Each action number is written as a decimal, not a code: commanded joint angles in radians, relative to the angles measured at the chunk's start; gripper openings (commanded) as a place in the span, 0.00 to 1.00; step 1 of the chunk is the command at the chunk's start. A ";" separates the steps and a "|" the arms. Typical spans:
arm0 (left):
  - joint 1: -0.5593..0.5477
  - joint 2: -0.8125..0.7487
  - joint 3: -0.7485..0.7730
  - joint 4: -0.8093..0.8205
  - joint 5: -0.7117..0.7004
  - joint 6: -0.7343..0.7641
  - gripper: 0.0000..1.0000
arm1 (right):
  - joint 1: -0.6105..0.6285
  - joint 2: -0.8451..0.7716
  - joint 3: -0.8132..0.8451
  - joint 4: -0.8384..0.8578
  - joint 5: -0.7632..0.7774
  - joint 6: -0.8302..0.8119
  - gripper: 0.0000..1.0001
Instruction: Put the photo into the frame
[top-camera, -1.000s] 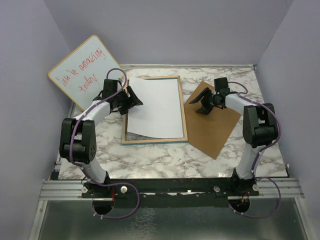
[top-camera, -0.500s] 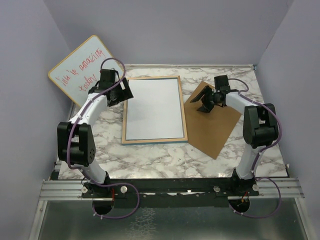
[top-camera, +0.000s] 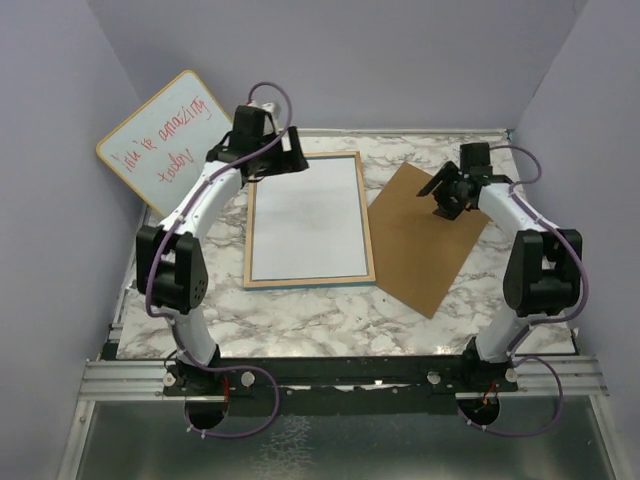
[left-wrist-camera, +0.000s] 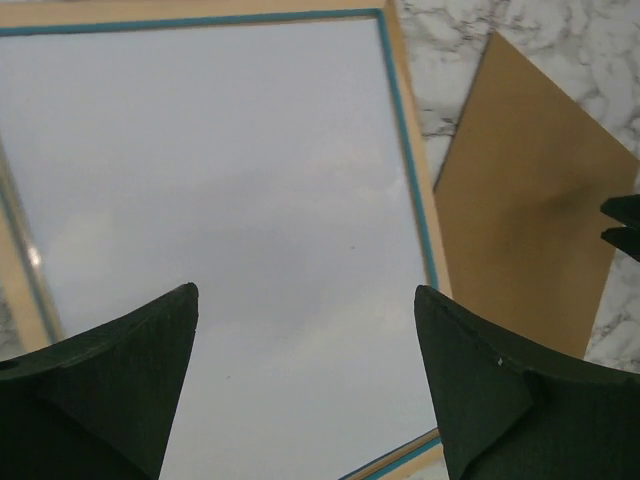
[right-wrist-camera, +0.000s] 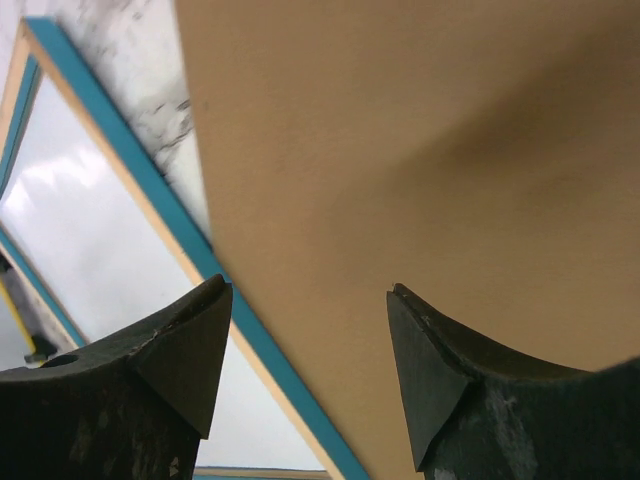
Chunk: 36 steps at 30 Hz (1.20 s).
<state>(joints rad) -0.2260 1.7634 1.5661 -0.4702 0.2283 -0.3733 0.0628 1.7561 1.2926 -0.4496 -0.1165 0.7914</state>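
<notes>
The frame (top-camera: 368, 225) lies in the middle of the table with its pale wood back up. The photo (top-camera: 308, 220) rests flat inside it, white reverse up. My left gripper (top-camera: 292, 160) hovers open over the frame's far edge, nothing between its fingers. The left wrist view looks down on the photo (left-wrist-camera: 230, 200) and the frame's wood rail with its blue edge (left-wrist-camera: 408, 170), past the open left gripper (left-wrist-camera: 305, 292). My right gripper (top-camera: 442, 200) is open above the brown backing board (top-camera: 425, 245). The right wrist view shows that right gripper (right-wrist-camera: 310, 287) empty over the board (right-wrist-camera: 420, 150), with the frame (right-wrist-camera: 130, 170) to its left.
A whiteboard with red handwriting (top-camera: 165, 140) leans against the left wall at the back. The backing board (left-wrist-camera: 520, 240) lies at an angle just right of the frame, one corner against the frame's right rail. Purple walls close in on three sides of the marble table (top-camera: 300, 310).
The left gripper let go of the photo's raised left edge, and the photo dropped flat into the frame. The left arm swung toward the frame's far edge. The right gripper shifted right and back.
</notes>
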 joint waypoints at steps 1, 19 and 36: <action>-0.142 0.145 0.163 0.043 0.107 0.037 0.89 | -0.112 -0.082 -0.107 -0.041 0.046 -0.006 0.68; -0.425 0.692 0.610 0.167 -0.091 -0.056 0.86 | -0.332 -0.280 -0.492 0.081 0.015 0.028 0.82; -0.476 0.854 0.674 0.047 -0.264 -0.016 0.86 | -0.348 -0.265 -0.582 0.152 -0.048 0.025 0.82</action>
<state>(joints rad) -0.6899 2.5435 2.1971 -0.2981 0.0273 -0.3832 -0.2810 1.4796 0.7429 -0.3065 -0.1493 0.8227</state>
